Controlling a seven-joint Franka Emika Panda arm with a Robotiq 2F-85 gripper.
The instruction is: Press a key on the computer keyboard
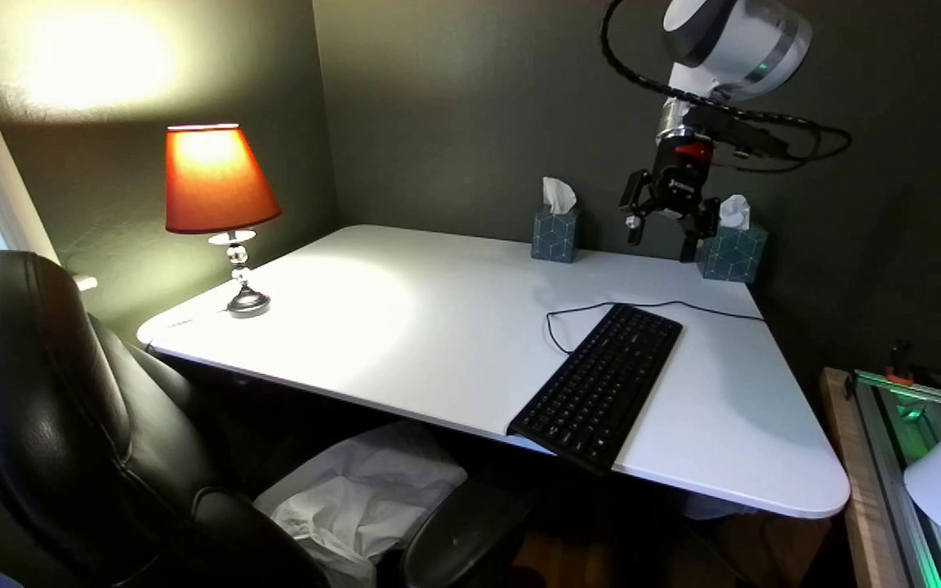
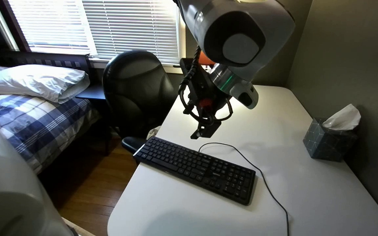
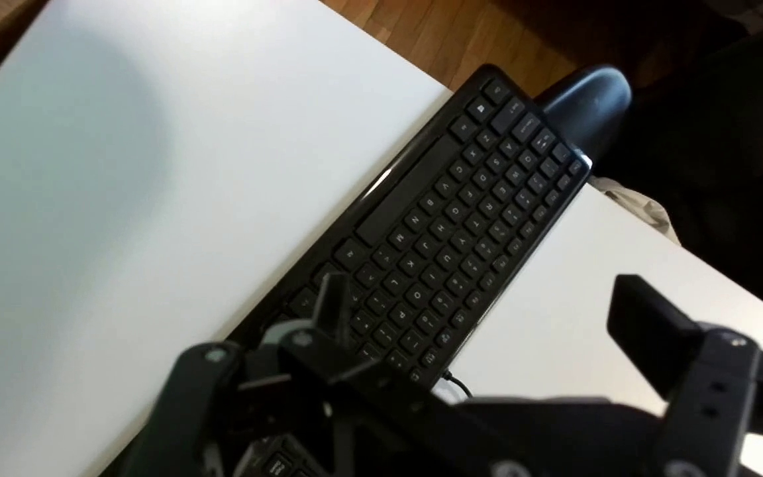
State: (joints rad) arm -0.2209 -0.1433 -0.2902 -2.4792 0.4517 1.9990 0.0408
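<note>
The black computer keyboard [image 1: 605,380] lies on the white table [image 1: 421,327], one end reaching past the table's edge. It also shows in an exterior view [image 2: 195,168] and in the wrist view [image 3: 434,232]. Its thin black cable [image 2: 267,186] runs across the tabletop. My gripper [image 1: 662,241] is open and empty, held in the air above the table with fingers pointing down. It also shows in an exterior view [image 2: 201,132]. In the wrist view the gripper [image 3: 487,308] has its fingers wide apart; the left one covers part of the keyboard, the right one stands over bare table.
Two tissue boxes [image 1: 555,237] [image 1: 733,253] stand along the wall side; one also shows in an exterior view [image 2: 328,142]. A red-shaded lamp [image 1: 221,184] stands at the far corner. A black chair [image 2: 139,95] is beside the table, its armrest [image 3: 590,99] near the keyboard's overhanging end.
</note>
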